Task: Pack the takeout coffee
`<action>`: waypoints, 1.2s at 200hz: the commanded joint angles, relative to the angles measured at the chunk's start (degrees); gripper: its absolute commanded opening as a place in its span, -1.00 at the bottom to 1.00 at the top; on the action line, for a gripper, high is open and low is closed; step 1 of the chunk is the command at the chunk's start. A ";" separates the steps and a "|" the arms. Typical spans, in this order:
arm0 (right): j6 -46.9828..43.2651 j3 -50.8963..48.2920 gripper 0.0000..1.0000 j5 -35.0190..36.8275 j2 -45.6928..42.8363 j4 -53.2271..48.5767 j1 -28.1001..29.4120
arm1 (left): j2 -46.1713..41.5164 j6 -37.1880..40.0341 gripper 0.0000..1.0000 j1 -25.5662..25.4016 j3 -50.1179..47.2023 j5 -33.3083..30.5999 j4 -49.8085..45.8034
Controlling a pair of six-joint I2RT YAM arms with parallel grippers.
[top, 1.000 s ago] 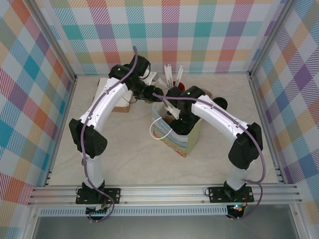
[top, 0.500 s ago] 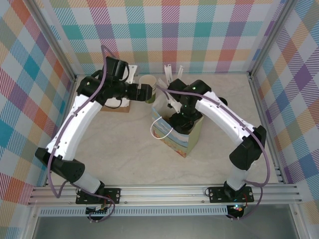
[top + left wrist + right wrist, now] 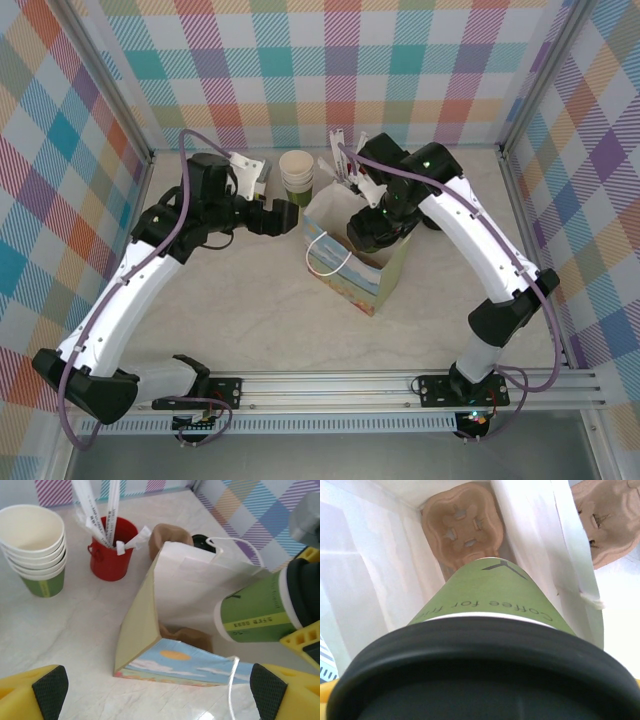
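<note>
The takeout coffee (image 3: 490,605), an olive-green cup with a black lid (image 3: 480,675), hangs base-first in the mouth of the paper bag (image 3: 352,277), above a brown pulp carrier (image 3: 461,526) at the bag's bottom. My right gripper (image 3: 368,228) is shut on the cup near its lid. From the left wrist view the cup (image 3: 252,614) pokes into the white bag opening (image 3: 190,587). My left gripper (image 3: 275,217) is open and holds nothing, left of the bag and apart from it; its black pads (image 3: 47,690) flank the bag's sky-printed face (image 3: 185,662).
A stack of lidless green cups (image 3: 297,172) and a red cup of white sticks (image 3: 112,547) stand behind the bag. Another pulp carrier (image 3: 605,520) lies outside the bag on its far side. A white handle loop (image 3: 325,255) hangs off the bag's left. Frame rails edge the table.
My left gripper has pulled back left from the bag's mouth and opened wider. The right gripper has risen to the bag's mouth with the cup.
</note>
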 commanded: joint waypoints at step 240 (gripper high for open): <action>-5.94 -7.60 0.69 -2.76 3.85 3.12 -0.62 | 22.72 -10.25 0.06 -2.35 14.93 -1.65 -11.22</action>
